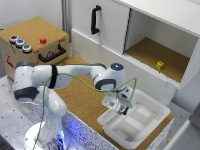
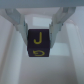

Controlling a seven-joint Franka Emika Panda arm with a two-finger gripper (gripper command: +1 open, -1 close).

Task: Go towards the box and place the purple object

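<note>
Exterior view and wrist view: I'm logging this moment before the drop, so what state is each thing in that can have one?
gripper: shut on the purple object, jaws pressing two opposite sides, low over the box
purple object: held, off the box floor, yellow J facing the wrist camera
box: open-topped; visible floor holds nothing
cabinet door: open
cabinet compartment: open, yellow-green cube inside
cork crate: closed
</note>
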